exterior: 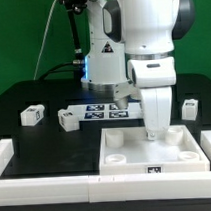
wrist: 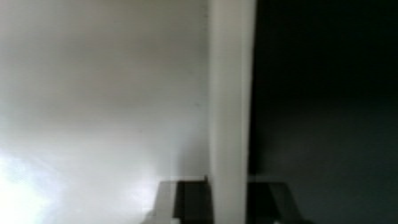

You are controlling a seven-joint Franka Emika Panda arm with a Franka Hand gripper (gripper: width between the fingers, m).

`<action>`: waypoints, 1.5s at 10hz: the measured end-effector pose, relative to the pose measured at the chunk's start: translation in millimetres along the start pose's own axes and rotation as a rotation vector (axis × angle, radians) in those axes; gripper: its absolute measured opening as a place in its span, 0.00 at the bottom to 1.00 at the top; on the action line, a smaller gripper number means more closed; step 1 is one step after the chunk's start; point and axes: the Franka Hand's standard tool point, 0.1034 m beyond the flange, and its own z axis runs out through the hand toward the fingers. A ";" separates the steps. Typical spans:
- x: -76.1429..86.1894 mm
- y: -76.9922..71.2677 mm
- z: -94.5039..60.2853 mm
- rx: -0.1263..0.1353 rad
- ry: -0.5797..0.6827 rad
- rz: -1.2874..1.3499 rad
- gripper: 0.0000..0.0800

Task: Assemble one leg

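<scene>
White stubby leg [exterior: 32,115], black-and-white tag on its face, middle left on black table [exterior: 23,96], gripper [exterior: 155,134] low at white panel [exterior: 116,159], centre right, fingers nearly together.

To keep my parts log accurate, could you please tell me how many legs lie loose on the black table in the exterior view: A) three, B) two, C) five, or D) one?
A: a first leg and a second leg lie to the exterior view's left of the marker board, and a third leg lies near that view's right edge; no other shows loose.
</scene>
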 end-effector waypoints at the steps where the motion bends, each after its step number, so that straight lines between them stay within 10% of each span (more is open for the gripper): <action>1: 4.2 4.3 0.3 0.000 0.000 0.011 0.07; 10: 14.8 4.2 0.4 0.027 -0.014 0.054 0.07; 12: 14.4 4.1 0.8 0.028 -0.014 0.055 0.42; 15: 13.9 4.2 0.9 0.028 -0.014 0.056 0.66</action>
